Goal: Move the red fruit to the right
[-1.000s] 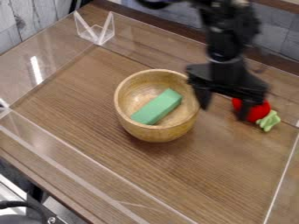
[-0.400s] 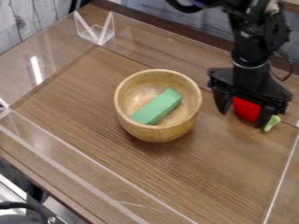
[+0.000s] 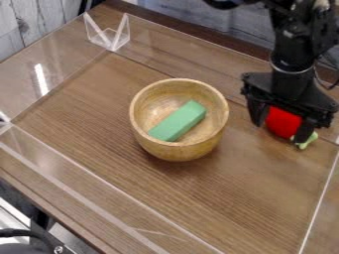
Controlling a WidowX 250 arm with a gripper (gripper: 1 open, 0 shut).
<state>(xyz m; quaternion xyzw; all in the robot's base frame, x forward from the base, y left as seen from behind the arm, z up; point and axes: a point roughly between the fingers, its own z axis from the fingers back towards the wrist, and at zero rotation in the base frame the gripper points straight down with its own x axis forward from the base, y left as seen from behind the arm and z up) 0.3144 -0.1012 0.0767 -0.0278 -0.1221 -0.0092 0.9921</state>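
The red fruit (image 3: 282, 120) lies on the wooden table at the right, its pale green leafy tip (image 3: 307, 141) pointing toward the right edge. My black gripper (image 3: 283, 119) stands straight over it, open, with one finger (image 3: 252, 112) left of the fruit and the other finger (image 3: 319, 122) to its right. The fruit rests on the table between the fingers; I cannot tell whether they touch it.
A wooden bowl (image 3: 149, 131) holding a green rectangular block (image 3: 176, 120) sits at the table's centre, left of the gripper. Clear plastic walls (image 3: 54, 69) surround the table, with a low wall close to the fruit on the right (image 3: 324, 179).
The gripper has shifted right and come down around the red fruit, which earlier lay to the right of its fingers. The fruit, bowl and block have stayed in place.
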